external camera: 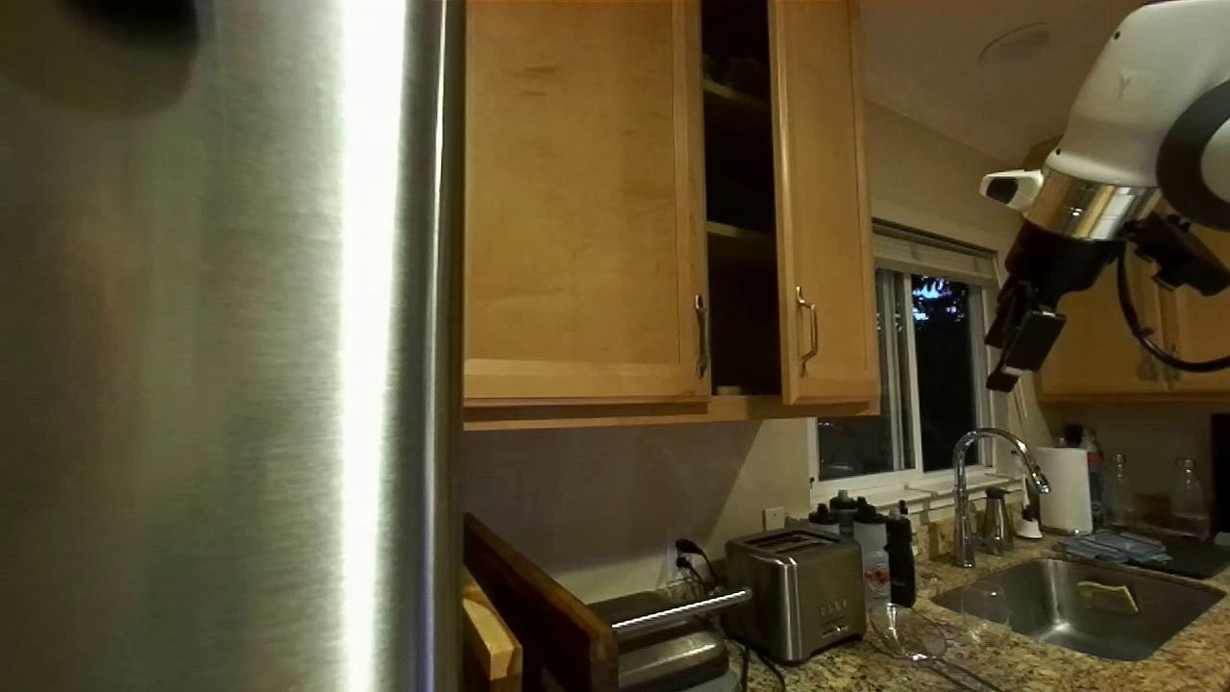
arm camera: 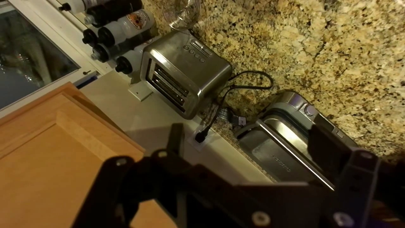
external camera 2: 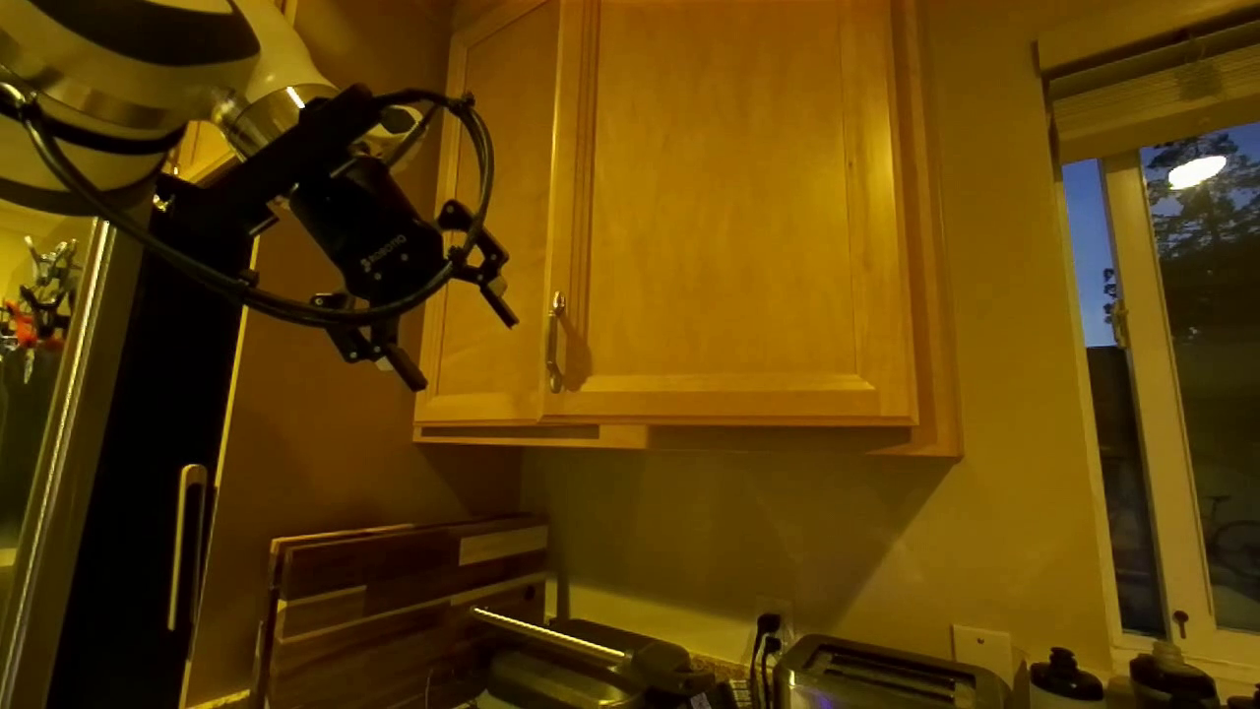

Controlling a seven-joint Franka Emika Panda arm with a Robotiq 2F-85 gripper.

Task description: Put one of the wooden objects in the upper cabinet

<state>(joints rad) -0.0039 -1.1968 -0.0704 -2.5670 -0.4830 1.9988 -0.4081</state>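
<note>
Jaws stand spread wide with nothing in their grip; through the wrist view I look past both dark fingers (arm camera: 176, 139) to the speckled worktop (arm camera: 332, 57) below. In an exterior view my arm (external camera: 1119, 125) reaches in from the upper right, the jaws slanting downward and well apart from the upper cabinet (external camera: 586, 211), the window (external camera: 947, 384) showing between.

I have that cabinet on the wall between the fridge (external camera: 231, 384) and the window. Its door nearer the window (external camera: 826, 183) is ajar, with a slim metal handle (external camera 2: 552, 343). Past its edge I can make out shelves (external camera: 735, 232) in the dark interior, and on the cabinet floor something small and pale (external camera: 729, 390), too small for me to name.

Lower down, wooden boards (external camera 2: 394, 630) stand on edge beside a metal appliance with a long bar handle (arm camera: 272, 156); I cannot tell whether these are the wooden objects meant. Along the worktop I also see a toaster (arm camera: 190, 69), drinking bottles (arm camera: 126, 28) near it, then the sink (external camera: 1038, 605) with a yellow sponge (external camera: 1108, 597) inside, the tap (external camera: 964, 509) and a paper towel roll (external camera: 1065, 488).
</note>
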